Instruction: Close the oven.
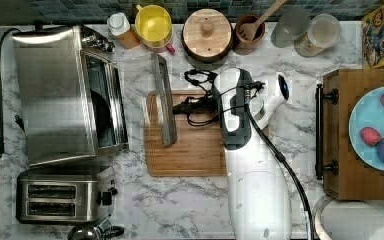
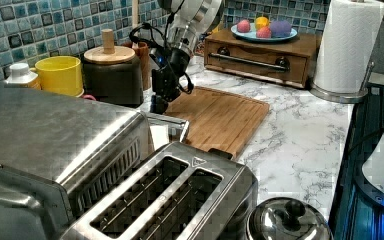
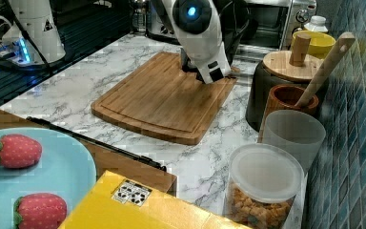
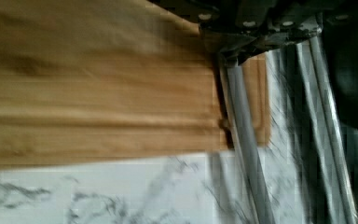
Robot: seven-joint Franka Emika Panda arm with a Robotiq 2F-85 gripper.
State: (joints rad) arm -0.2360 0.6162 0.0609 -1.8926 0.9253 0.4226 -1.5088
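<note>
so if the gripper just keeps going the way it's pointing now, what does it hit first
Most likely the oven door's bar handle. The gripper points down at the open door's outer edge, and the wrist view shows the handle right at it. Whether it already touches is unclear.

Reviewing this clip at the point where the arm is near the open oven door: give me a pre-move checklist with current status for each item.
1. Oven door down, needs closing: ok.
2. Gripper beside the door's bar handle, over the cutting board: ok.
3. Finger state: cannot tell.
4. Contact with the handle: cannot tell.
5. Nothing lying on the open door: ok.
6. Toaster off to the side of the door's swing: ok.
</note>
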